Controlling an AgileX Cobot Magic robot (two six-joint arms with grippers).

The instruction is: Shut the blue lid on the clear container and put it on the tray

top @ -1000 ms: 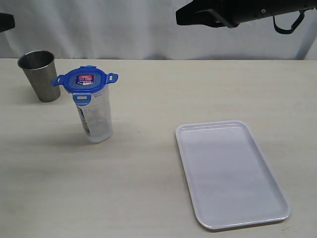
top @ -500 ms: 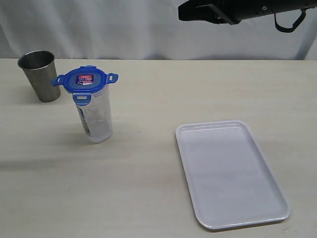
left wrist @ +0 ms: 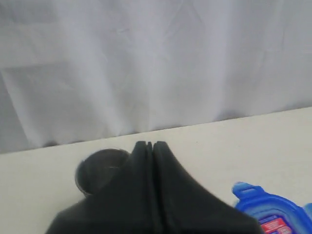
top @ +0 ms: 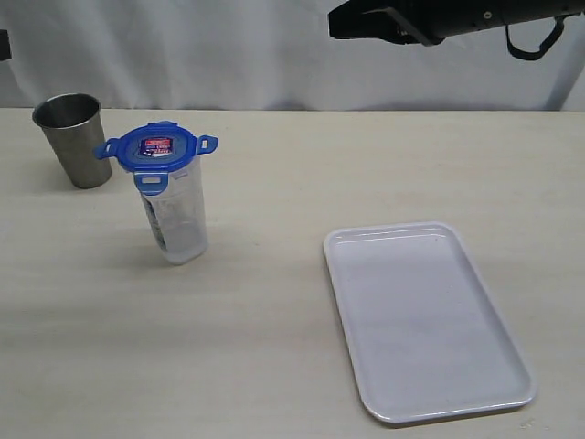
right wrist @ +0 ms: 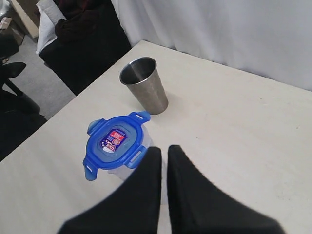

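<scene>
White drapery hangs behind the pale surface point(top: 274, 302). My left end effector point(left wrist: 149, 145) and right end effector point(right wrist: 164, 151) are both closed on nothing. The blue lid point(top: 155, 148) sits atop the clear container point(top: 175, 215), well left of the tray point(top: 425, 320).

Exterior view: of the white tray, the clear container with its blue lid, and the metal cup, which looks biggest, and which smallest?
1. The white tray, by far.
2. The clear container with its blue lid.
3. The metal cup, though it stands farther back, so its true size is unsure.
</scene>
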